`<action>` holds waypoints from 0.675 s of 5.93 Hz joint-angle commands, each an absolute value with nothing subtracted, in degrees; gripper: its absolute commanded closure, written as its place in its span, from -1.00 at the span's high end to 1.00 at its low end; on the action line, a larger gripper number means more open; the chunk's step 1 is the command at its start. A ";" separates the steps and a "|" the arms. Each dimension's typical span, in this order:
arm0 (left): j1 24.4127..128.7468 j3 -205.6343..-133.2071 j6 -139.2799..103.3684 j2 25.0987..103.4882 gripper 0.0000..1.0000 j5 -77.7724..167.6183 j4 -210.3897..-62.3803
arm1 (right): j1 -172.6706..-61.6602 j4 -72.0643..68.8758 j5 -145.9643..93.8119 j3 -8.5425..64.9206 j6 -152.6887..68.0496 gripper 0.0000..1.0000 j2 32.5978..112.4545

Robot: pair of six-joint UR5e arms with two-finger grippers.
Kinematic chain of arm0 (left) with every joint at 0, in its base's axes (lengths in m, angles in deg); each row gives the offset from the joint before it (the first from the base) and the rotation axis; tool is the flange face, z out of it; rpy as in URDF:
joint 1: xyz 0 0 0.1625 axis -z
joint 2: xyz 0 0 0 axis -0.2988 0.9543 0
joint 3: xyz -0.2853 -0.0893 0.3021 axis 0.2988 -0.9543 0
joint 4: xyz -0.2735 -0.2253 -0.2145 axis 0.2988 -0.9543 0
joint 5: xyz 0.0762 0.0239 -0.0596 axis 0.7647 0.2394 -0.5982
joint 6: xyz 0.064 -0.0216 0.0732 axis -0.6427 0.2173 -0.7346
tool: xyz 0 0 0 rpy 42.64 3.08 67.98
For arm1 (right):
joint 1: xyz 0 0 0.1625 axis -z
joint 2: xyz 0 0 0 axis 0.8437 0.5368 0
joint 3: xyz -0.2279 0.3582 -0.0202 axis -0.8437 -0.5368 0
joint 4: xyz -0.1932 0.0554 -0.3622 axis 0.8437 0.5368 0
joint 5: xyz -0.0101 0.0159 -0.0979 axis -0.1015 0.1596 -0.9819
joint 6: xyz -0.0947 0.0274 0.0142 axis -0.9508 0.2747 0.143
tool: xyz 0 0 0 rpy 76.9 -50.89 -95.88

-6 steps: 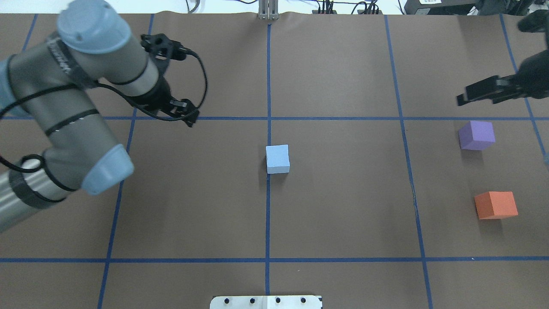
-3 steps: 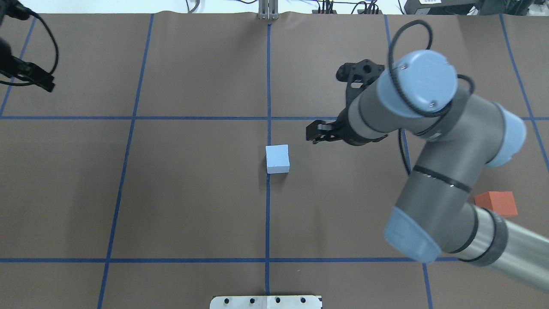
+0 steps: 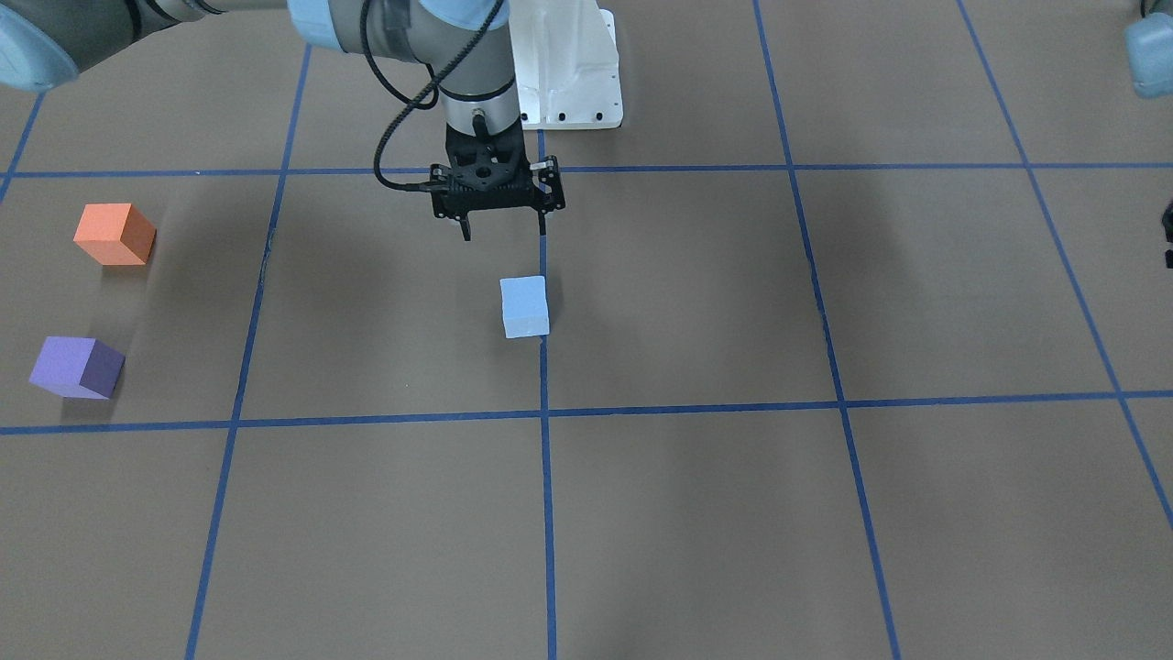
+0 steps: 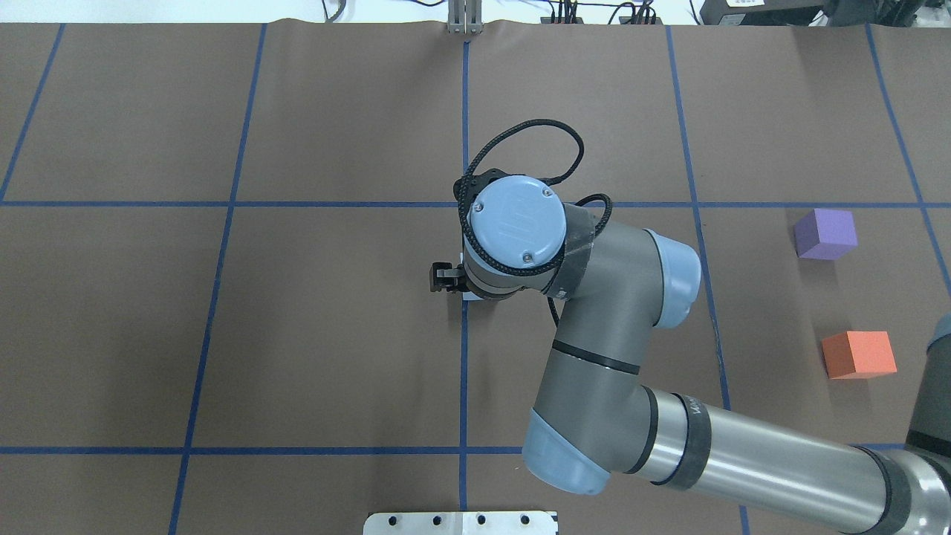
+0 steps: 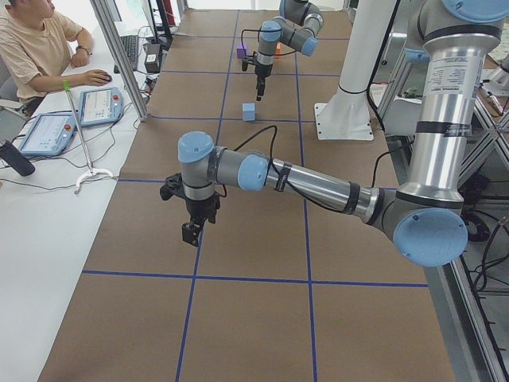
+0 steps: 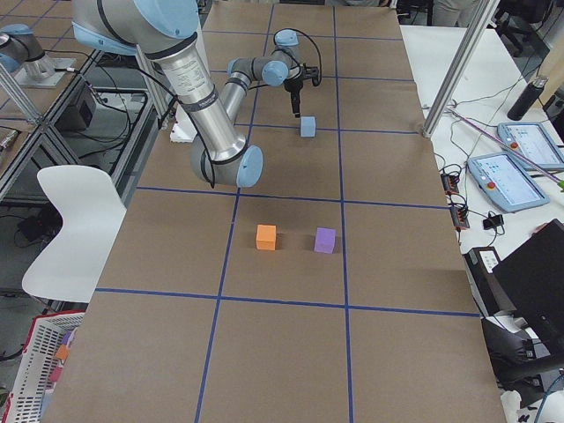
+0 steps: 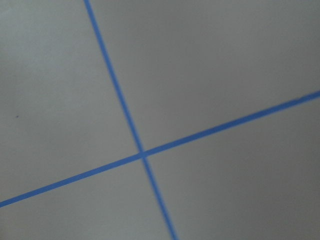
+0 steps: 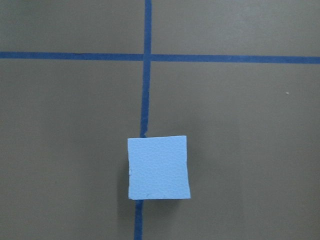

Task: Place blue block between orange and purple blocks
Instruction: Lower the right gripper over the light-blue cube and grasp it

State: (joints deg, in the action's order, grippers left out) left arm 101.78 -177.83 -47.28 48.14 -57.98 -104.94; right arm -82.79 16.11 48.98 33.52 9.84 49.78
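You'll find the blue block (image 3: 524, 307) flat at mid-table (image 3: 733, 513), cube-like with no clear long axis and sides roughly square to the table's edges, the right gripper (image 3: 505, 232) hanging over it, spread and empty (the left gripper is open too).

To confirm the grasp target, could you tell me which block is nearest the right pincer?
The blue block, on the centre tape line just below the right pincer; the orange block and purple block sit far aside.
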 commanded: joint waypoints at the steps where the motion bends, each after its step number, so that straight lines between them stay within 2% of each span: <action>1: 104.22 -176.62 -51.41 45.41 1.00 -58.88 -105.27 | -82.67 13.16 45.67 27.59 5.62 0.99 49.47; 4: 104.31 -176.80 -51.41 44.70 1.00 -58.96 -105.45 | -83.37 4.55 45.30 20.55 6.04 0.99 47.64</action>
State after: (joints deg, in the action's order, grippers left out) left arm 104.26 -176.73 -51.39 44.82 -58.90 -105.38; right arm -83.21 6.04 45.40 22.43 5.91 48.48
